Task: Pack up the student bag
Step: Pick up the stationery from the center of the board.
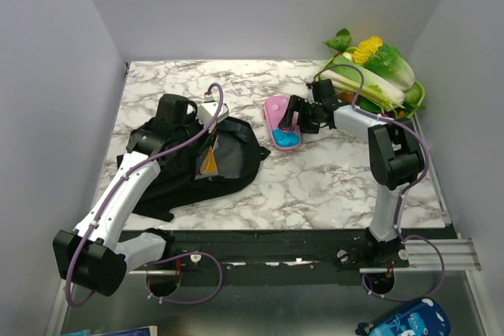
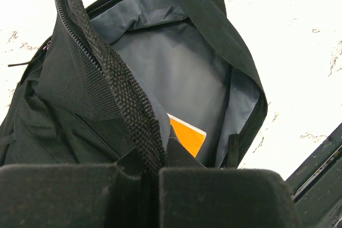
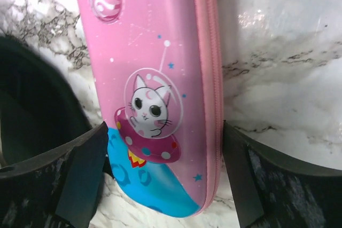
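On the left, my left tool (image 2: 152,170) is pinched shut on the zipper edge of the student bag (image 1: 197,167). The bag lies at the left of the surface (image 1: 331,186), its mouth lifted open, with an orange notebook (image 2: 187,134) inside. To the right, my right tool (image 3: 163,177) stands wide astride a pink pencil case (image 3: 155,68). I judge the step in hand to be picking up the case. Next I must close on it, then carry it left into the bag.

Black student bag (image 1: 235,160), unzipped, slumped open at left
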Controlling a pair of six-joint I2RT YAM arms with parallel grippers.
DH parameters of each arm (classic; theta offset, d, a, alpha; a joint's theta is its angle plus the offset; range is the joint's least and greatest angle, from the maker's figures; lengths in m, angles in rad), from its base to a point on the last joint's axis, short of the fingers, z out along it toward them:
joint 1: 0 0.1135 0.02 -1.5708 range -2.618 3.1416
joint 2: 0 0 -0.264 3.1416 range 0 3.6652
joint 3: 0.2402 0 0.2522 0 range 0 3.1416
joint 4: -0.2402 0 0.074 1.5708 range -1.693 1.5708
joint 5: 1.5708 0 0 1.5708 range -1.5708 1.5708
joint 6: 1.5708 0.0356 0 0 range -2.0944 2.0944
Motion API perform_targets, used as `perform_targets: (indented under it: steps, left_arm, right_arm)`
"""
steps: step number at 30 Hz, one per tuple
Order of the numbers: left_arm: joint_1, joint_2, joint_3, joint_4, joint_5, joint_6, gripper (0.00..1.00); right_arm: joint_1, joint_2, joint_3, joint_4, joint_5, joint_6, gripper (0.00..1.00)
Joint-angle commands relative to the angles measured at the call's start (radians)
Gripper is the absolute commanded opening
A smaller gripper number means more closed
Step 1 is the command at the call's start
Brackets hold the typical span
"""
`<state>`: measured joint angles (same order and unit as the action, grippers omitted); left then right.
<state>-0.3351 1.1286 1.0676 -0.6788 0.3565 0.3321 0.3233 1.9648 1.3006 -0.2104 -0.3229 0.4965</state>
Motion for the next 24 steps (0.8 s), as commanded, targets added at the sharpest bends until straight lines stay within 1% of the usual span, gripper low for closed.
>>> perform_targets:
  steps: [1, 4, 5, 7, 8, 12, 14, 15, 17, 18, 24]
  left_arm:
    - [-0.001, -0.033, 0.022, 0.036, 0.048, 0.015, 0.00]
    - [-0.001, -0.033, 0.012, 0.038, 0.052, 0.016, 0.00]
    - [-0.001, -0.033, 0.009, 0.039, 0.050, 0.019, 0.00]
    - [-0.001, -0.032, 0.009, 0.039, 0.050, 0.019, 0.00]
    - [-0.001, -0.032, 0.009, 0.038, 0.050, 0.019, 0.00]
    - [-0.001, -0.030, 0.008, 0.042, 0.050, 0.018, 0.00]
    - [-0.001, -0.030, 0.005, 0.044, 0.047, 0.018, 0.00]
    - [-0.001, -0.030, 0.005, 0.047, 0.044, 0.018, 0.00]
    - [-0.001, -0.030, 0.003, 0.050, 0.042, 0.018, 0.00]
    - [-0.001, -0.030, 0.000, 0.051, 0.042, 0.018, 0.00]
    - [-0.001, -0.036, -0.004, 0.053, 0.044, 0.016, 0.00]
  right_arm:
    - [0.011, 0.051, 0.037, -0.004, 0.036, 0.007, 0.89]
    - [0.013, 0.049, 0.009, 0.005, 0.016, 0.005, 0.79]
    - [0.014, 0.046, 0.000, 0.011, 0.012, 0.008, 0.72]
    - [0.014, 0.040, -0.035, 0.035, -0.008, 0.017, 0.62]
    - [0.014, 0.031, -0.046, 0.046, -0.016, 0.022, 0.51]
    - [0.019, -0.010, -0.106, 0.114, -0.064, 0.048, 0.32]
    - [0.025, -0.041, -0.142, 0.138, -0.085, 0.054, 0.26]
    - [0.026, -0.076, -0.152, 0.157, -0.091, 0.060, 0.18]
    - [0.028, -0.115, -0.181, 0.175, -0.108, 0.066, 0.05]
    - [0.028, -0.163, -0.190, 0.180, -0.108, 0.070, 0.00]
    - [0.039, -0.332, -0.195, 0.183, -0.151, 0.083, 0.01]
